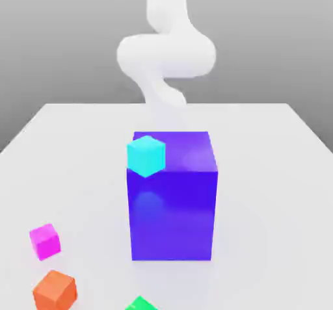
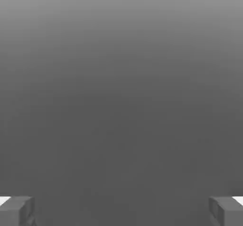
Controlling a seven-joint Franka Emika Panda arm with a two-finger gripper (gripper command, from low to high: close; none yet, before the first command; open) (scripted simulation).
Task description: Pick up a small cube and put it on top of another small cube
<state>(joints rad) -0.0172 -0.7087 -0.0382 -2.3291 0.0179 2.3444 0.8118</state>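
In the hand view the two-finger gripper (image 2: 121,212) is seen with its jaws spread wide and nothing grasped between them, while in the exterior view a small glossy cyan cube (image 1: 146,156) is seen by the top of a large blue block (image 1: 172,205), toward the view's left.

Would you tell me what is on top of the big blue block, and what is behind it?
The cyan cube appears at the top of the blue block, near its front edge. What lies directly behind the block is covered by it.
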